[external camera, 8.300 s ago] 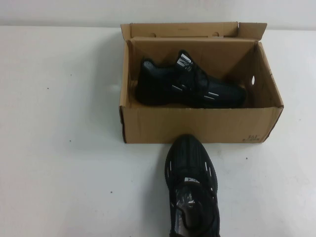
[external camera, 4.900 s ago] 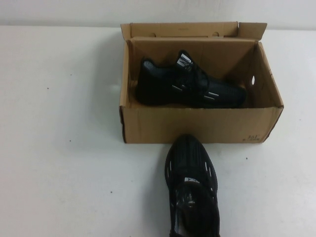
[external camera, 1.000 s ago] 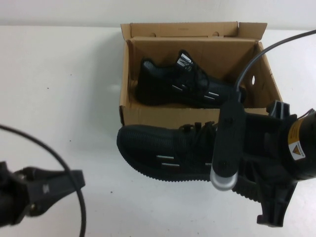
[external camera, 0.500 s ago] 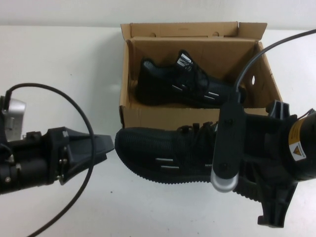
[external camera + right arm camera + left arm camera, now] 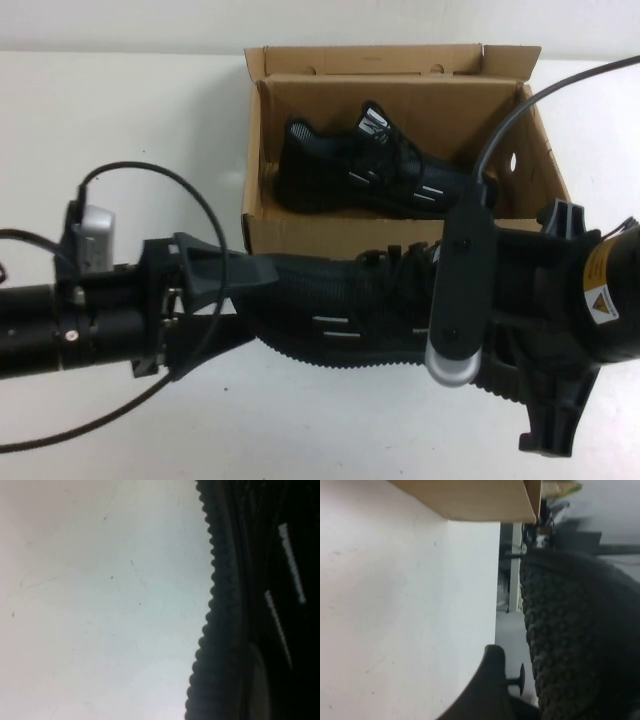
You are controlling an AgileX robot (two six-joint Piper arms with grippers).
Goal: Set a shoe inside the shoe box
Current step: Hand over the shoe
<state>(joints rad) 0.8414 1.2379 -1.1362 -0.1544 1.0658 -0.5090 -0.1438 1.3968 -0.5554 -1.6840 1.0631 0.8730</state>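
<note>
1. The shoe (image 5: 345,315) is held on its side, toe toward the robot's left, just in front of the near wall of the shoe box (image 5: 400,240). It hangs above the white worktop (image 5: 130,150).
2. The right pincer (image 5: 440,330) is at the heel end of the shoe. Its wrist camera sits hard against the toothed sole (image 5: 220,605), and I judge it has hold of the heel, though its tips are hidden behind the arm.
3. The left pincer (image 5: 250,300) is at the toe. Its jaws stand apart, one finger above the toe cap and one below, bracketing it; whether they press on it I cannot tell. The left wrist view shows the mesh toe (image 5: 575,640) close beside one dark finger (image 5: 487,690).
4. A matching sneaker (image 5: 375,170) already lies in the box along the far wall, leaving a strip free along the near wall.
5. The step in hand, as I judge it, is a handover in the air.
6. The next move calls for the left pincer to close on the toe and the right to let go; the left can then carry the shoe forward and lower it into the free strip, keeping it level so that the toe does not catch the cardboard edge.
</note>
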